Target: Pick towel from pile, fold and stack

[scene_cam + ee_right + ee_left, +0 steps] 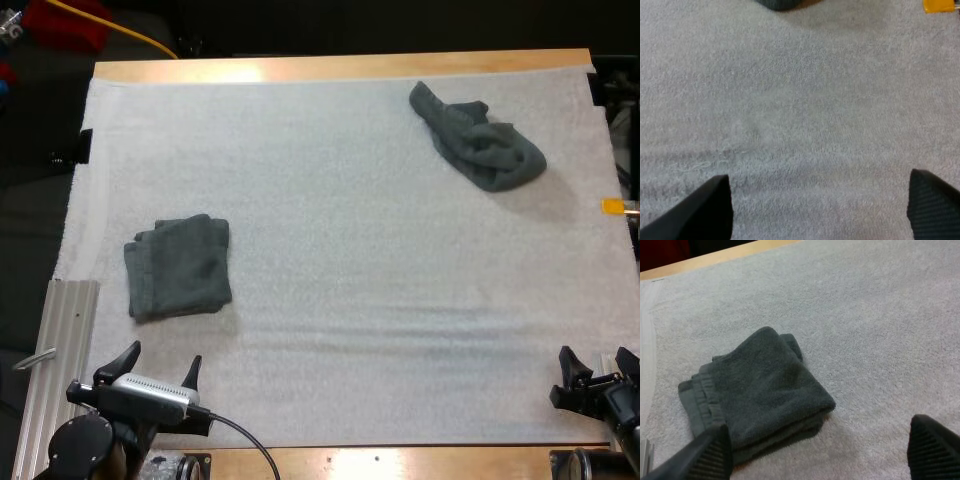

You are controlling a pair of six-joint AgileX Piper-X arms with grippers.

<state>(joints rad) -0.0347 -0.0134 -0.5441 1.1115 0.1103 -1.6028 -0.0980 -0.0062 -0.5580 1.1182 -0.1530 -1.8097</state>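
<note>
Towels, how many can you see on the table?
2. One folded towel lies on the left of the mat, just ahead of the left hand. One crumpled towel lies at the far right. The folded one's layers could hide another.

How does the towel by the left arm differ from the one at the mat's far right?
The folded towel lies flat, a neat squarish stack; the crumpled towel is a loose, lumpy heap. The folded towel sits near left, just ahead of the open left pincer; the crumpled towel lies far right, on its own. Both are dark grey-green and rest untouched on the white mat.
</note>
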